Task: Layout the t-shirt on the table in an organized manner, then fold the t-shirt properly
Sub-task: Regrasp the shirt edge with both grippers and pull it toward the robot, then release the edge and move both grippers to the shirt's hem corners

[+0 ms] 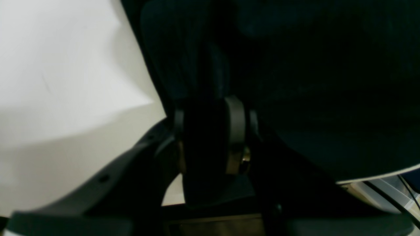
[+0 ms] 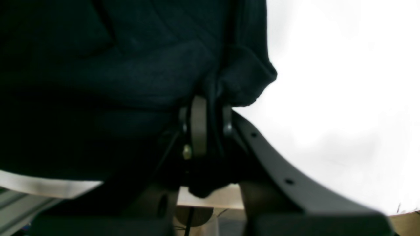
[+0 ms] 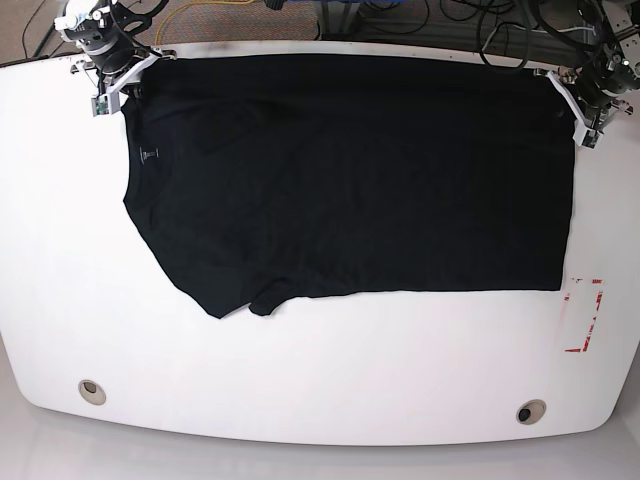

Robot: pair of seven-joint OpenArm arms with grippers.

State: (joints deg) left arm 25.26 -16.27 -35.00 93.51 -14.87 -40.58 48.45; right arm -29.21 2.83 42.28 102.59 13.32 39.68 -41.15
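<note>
The black t-shirt (image 3: pixel 350 170) lies spread across the far half of the white table (image 3: pixel 320 380), with its grey neck label (image 3: pixel 148 155) at the left and a sleeve bunched at its near edge (image 3: pixel 265 300). My left gripper (image 3: pixel 578 112) is at the shirt's far right corner. In the left wrist view it (image 1: pixel 206 131) is shut on the cloth (image 1: pixel 311 82). My right gripper (image 3: pixel 118 82) is at the far left corner. In the right wrist view it (image 2: pixel 212 126) is shut on a fold of the shirt (image 2: pixel 242 78).
Two round grommet holes (image 3: pixel 91 391) (image 3: pixel 530 411) sit near the table's front edge. A red-marked rectangle (image 3: pixel 585 315) is at the right. Cables (image 3: pixel 420 15) and frame parts lie behind the table's far edge.
</note>
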